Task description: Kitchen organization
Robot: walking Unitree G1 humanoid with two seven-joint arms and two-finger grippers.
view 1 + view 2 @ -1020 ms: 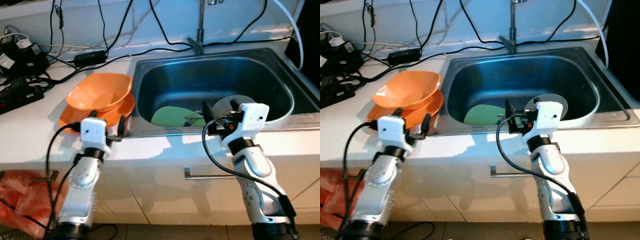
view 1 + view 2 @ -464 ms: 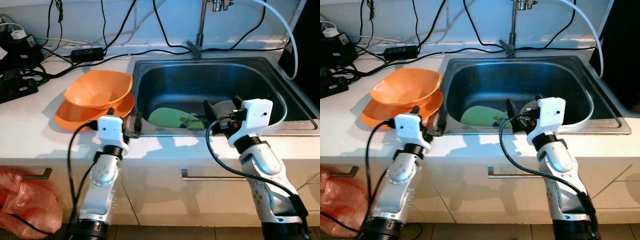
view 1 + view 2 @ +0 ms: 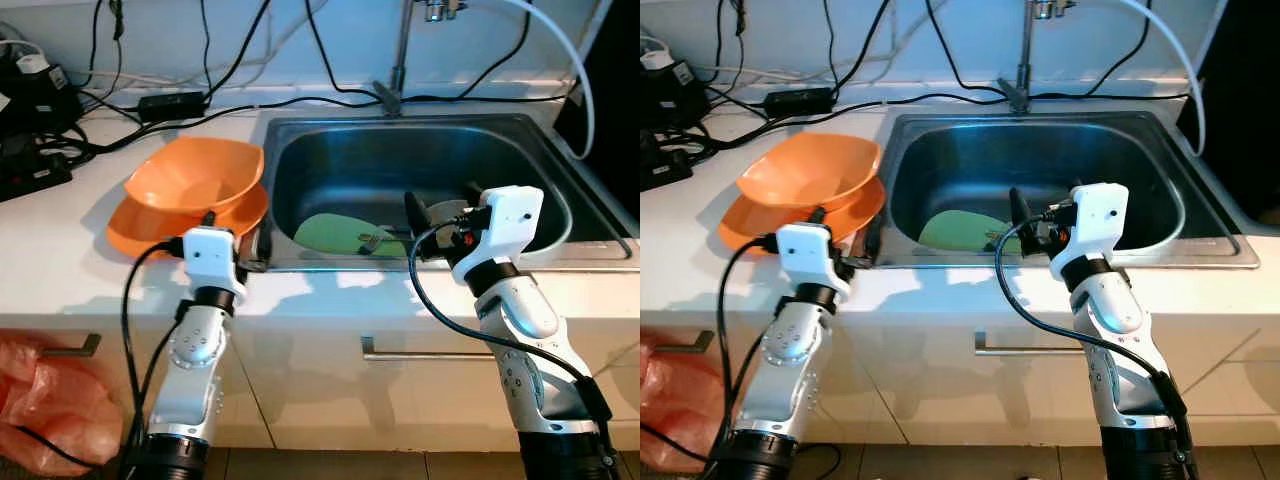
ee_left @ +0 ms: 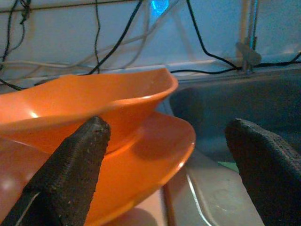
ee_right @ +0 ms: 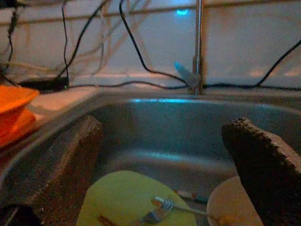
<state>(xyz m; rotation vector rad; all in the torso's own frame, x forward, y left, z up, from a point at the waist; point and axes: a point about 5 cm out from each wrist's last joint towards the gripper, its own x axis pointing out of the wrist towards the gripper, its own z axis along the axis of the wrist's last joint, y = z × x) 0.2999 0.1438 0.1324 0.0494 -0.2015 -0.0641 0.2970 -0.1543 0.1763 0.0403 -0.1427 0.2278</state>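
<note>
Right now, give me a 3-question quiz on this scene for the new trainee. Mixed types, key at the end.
1. True or false: the orange bowl sits on an orange plate on the counter, left of the sink.
2. Multiple choice: the fork lies on which item in the sink? A) green plate B) orange bowl C) tap
3. Fill in: both the left gripper and the right gripper have their fingers ____.

Key: 1 true; 2 A; 3 open.
</note>
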